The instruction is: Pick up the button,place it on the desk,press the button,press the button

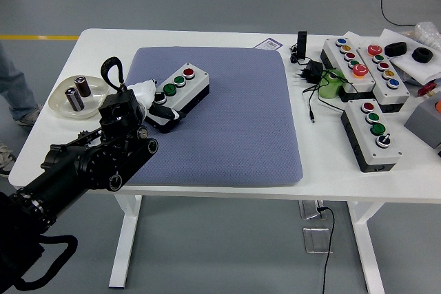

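Resting on the blue-grey mat [227,115] at its left part, the button box [178,97] lies flat with its red, green and dark green caps facing up, and the pick-and-place part of the task is still to be done. The left robot hand [146,96] sits at the box's near-left end, its white fingers [160,98] lying against the black selector there; they clasp nothing, and whether they are bearing down on a control cannot be told, since the wrist hides most of the contact. My reading is that the pick-up of the box is about to begin, with both presses left. Left of the mat, a shallow dish [58,105] holds two small cylinders. Right of the mat, on the bare counter [324,170], stand three more button boxes among cables, well apart from the work. No right arm appears.
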